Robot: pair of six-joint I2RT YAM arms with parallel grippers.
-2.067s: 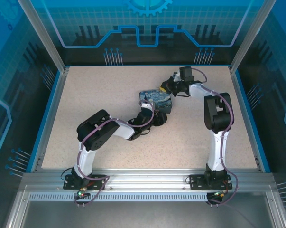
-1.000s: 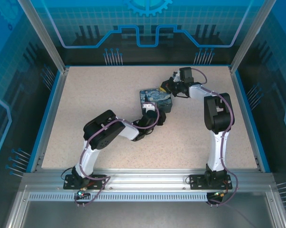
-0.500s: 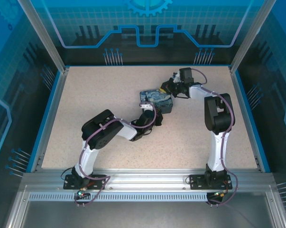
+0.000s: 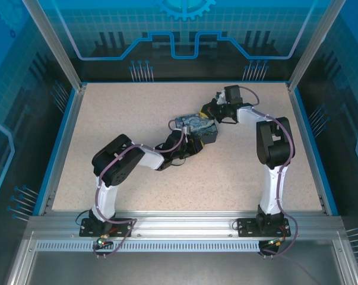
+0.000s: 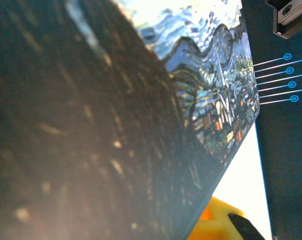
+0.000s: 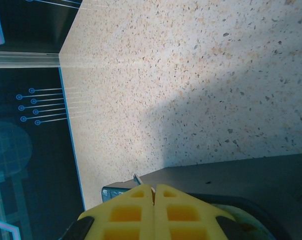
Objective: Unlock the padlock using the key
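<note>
worktop [image 4: 125, 119]: speckled beige with blue walls; it carries the box near its middle, toward the far right.
left arm [image 4: 128, 163]: stretched low across the worktop to the box's near side, likely to steady the box for the other arm.
right arm [image 4: 272, 142]: bent over at the far right so its claw comes at the box's far corner.
blue box [image 4: 197, 123]: night-sky print; looks tilted, with its printed face close up against the left wrist camera.
left claw [image 4: 189, 139]: at the box's near side, one yellow finger [image 5: 213, 220] just beside the box edge; i cannot tell whether it grips or is spread.
right claw [image 6: 153, 192]: yellow fingers pressed together with a hairline seam between them, hovering near a grey edge, probably the box.
key: maybe the thin pale sliver in that seam; too small to be sure.
padlock: too small to make out; judged to sit at the box's far corner, where the right claw aims.
</note>
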